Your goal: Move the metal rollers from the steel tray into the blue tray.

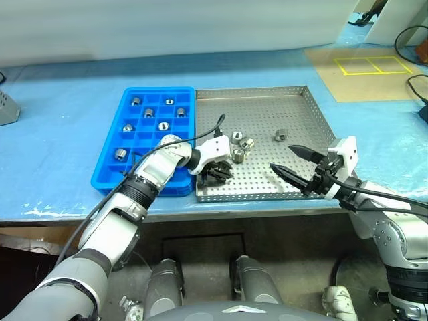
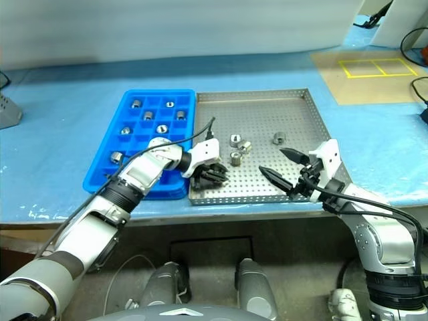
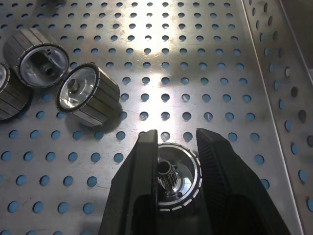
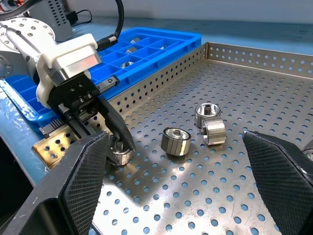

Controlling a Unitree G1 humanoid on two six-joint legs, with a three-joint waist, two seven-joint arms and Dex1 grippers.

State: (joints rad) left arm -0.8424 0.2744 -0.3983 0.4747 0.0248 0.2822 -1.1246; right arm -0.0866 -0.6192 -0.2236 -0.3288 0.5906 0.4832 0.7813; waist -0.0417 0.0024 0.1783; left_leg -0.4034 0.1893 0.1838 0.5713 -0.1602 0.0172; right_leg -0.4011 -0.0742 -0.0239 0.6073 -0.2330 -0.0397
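Note:
The steel tray [image 1: 267, 107] lies on the table with the blue tray [image 1: 160, 91] against its left side. My left gripper [image 1: 217, 172] is down near the steel tray's front left corner, shut on one metal roller [image 3: 177, 178] that rests on the perforated floor. Three loose rollers [image 1: 238, 157] lie close behind it, and another roller [image 1: 281, 135] sits further right. Several rollers [image 1: 149, 112] sit in the blue tray's compartments. My right gripper [image 1: 280, 157] hangs open over the steel tray's front right part, holding nothing.
A brown board [image 1: 371, 67] with yellow tape lies at the back right, with black cables [image 1: 418, 40] beside it. A grey object [image 1: 7, 107] sits at the far left edge. The table's front edge runs just below both trays.

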